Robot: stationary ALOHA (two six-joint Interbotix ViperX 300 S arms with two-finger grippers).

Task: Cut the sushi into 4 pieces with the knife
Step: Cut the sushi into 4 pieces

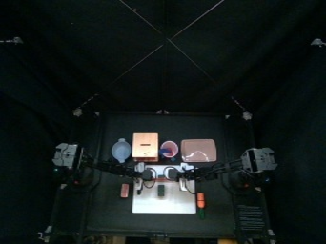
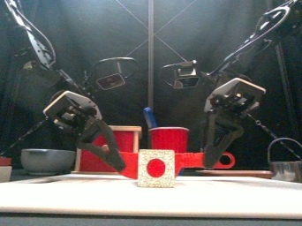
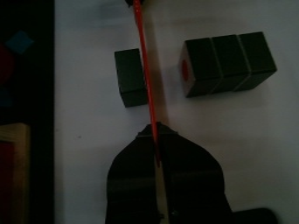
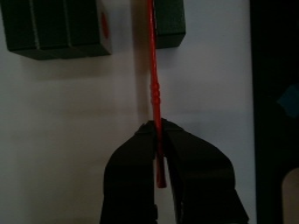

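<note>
On the white cutting board (image 1: 152, 202) the dark green sushi roll lies in two parts: a run of three blocks (image 3: 228, 63) and one single block (image 3: 128, 77). The red knife (image 3: 142, 61) stands on edge in the gap between them. My left gripper (image 3: 152, 131) is shut on one end of the knife and my right gripper (image 4: 158, 127) is shut on the other end (image 4: 153, 70). In the front view the run of three blocks shows its white end with a red centre, and both grippers (image 2: 112, 157) (image 2: 213, 157) reach down just behind it.
Along the back stand the blue-grey bowl (image 2: 48, 161), the wooden box with the red drawer front (image 2: 104, 148), the red cup (image 2: 171, 139) holding the blue knife (image 2: 148, 116), and the pink tray (image 1: 199, 150). A wire-handled metal cutter (image 2: 283, 163) stands at the right.
</note>
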